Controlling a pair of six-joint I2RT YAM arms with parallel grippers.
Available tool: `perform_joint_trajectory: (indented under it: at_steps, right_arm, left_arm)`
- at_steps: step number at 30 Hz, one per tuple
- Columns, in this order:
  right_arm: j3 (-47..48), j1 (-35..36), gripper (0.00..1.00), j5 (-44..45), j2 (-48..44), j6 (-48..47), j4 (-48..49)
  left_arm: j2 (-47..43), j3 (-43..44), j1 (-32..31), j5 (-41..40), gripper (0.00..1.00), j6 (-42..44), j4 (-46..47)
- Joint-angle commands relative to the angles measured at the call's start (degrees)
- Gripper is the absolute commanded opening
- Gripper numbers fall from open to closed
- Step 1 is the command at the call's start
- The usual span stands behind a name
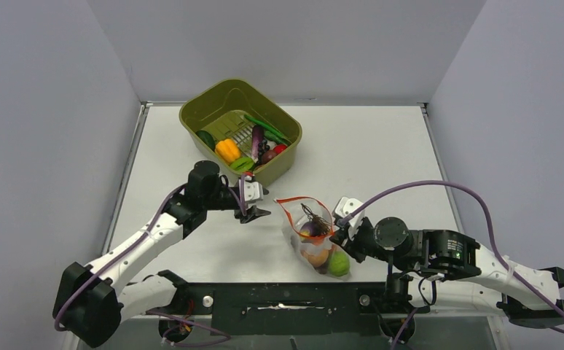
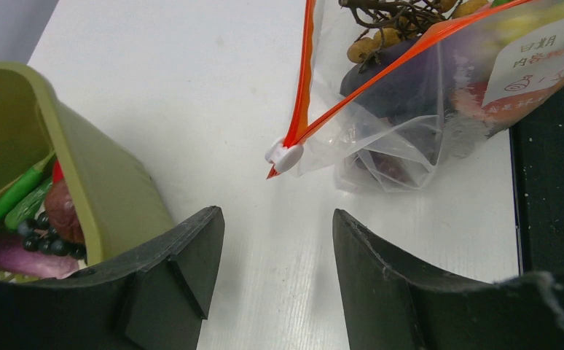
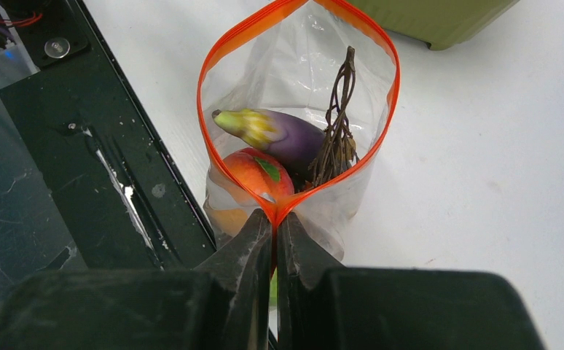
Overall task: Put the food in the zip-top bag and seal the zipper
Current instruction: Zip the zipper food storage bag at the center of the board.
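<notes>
Right gripper (image 3: 274, 222): fingers pinched together on the near end of the zipper (image 2: 305, 73), where its two red-orange sides meet.
Left gripper (image 2: 277, 216): jaws apart with nothing between them, well above the table (image 1: 366, 153), between the tub and the bag.
Zip-top bag (image 3: 301, 80): held upright near the table's front edge, just ahead of the right gripper, its mouth spread wide in a teardrop shape.
Slider (image 2: 285, 155): small white clip at the far end of the zipper, just ahead of the left gripper and apart from it.
Food in the bag: purple eggplant (image 3: 286, 135), orange-red fruit (image 3: 257, 175), brown grape stem (image 3: 337, 124), green round fruit (image 1: 339, 264).
Olive-green tub (image 1: 206, 102): just beside the left gripper, holding a yellow-orange pepper (image 1: 227, 150), green beans (image 1: 264, 125), dark grapes (image 2: 49, 237) and other pieces.
</notes>
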Motion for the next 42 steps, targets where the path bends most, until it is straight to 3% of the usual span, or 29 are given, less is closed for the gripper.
perform_joint_trajectory:
  at_steps: [1, 7, 17, 19, 23, 26, 39, 42]
  right_arm:
    - [0.18, 0.35, 0.0, -1.67, -0.05, -2.24, 5.85]
    - [-0.19, 0.32, 0.0, -3.26, 0.28, -3.25, 6.42]
    - [-0.99, 0.31, 0.0, -4.68, 0.6, -3.72, 7.52]
    - [-0.99, 0.31, 0.0, -4.69, 0.64, -3.91, 7.59]
    - [-1.03, 0.33, 0.0, -4.32, 0.53, -4.34, 7.77]
    - [-0.99, 0.31, 0.0, -2.88, 0.21, -4.5, 7.72]
    - [2.07, -0.23, 0.02, 5.23, 3.72, -4.29, 4.19]
    - [2.86, -0.42, 0.06, 9.06, 5.57, -3.85, 3.14]
  left_arm:
    - [3.28, 3.11, 0.31, 10.51, 0.55, 2.4, 5.01]
    - [6.22, 2.92, 0.31, 12.72, 0.5, 3.17, 9.07]
    - [9.07, 3.68, 0.26, 15.09, 0.49, 2.6, 13.42]
    - [9.0, 3.8, 0.28, 16.12, 0.41, 2.66, 13.18]
    - [6.61, 2.53, 0.36, 14.5, 0.11, 2.42, 13.0]
    - [4.03, 1.1, 0.84, 13.73, 0.0, 0.96, 13.69]
    - [-11.77, -1.47, 1.34, 6.93, 0.0, -6.12, 6.28]
    - [-14.39, -1.68, 1.36, 5.64, 0.0, -8.79, 5.12]
